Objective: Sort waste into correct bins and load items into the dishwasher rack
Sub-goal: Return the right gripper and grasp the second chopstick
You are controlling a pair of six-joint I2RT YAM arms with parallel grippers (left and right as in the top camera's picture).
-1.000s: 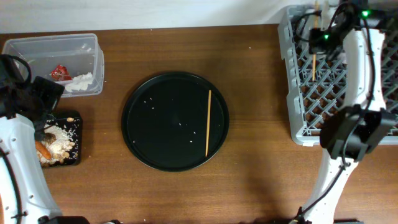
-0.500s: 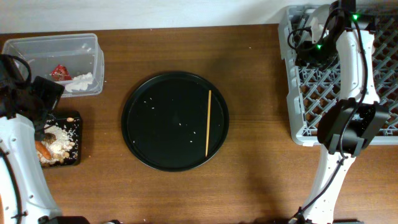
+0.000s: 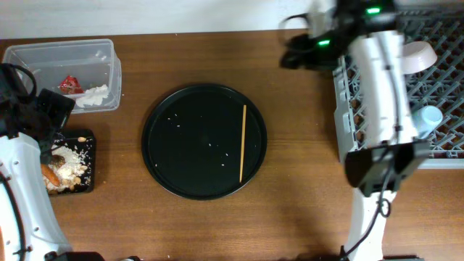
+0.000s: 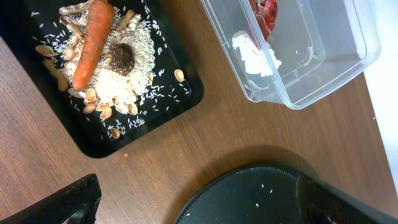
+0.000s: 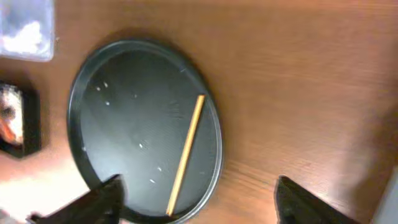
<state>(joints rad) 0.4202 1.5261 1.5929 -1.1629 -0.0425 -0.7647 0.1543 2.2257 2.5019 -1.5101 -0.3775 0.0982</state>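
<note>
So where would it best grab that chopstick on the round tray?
Probably near the middle of the chopstick, coming straight down from above with the jaws closing across its thin width. It lies flat on the tray, clear on both sides, so a mid grip should keep it level.

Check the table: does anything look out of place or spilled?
Yes. One chopstick lies alone on the round tray, not in the rack, and a few rice grains are scattered across that tray. The black bin has loose grains around its food heap, but they stay inside.
</note>
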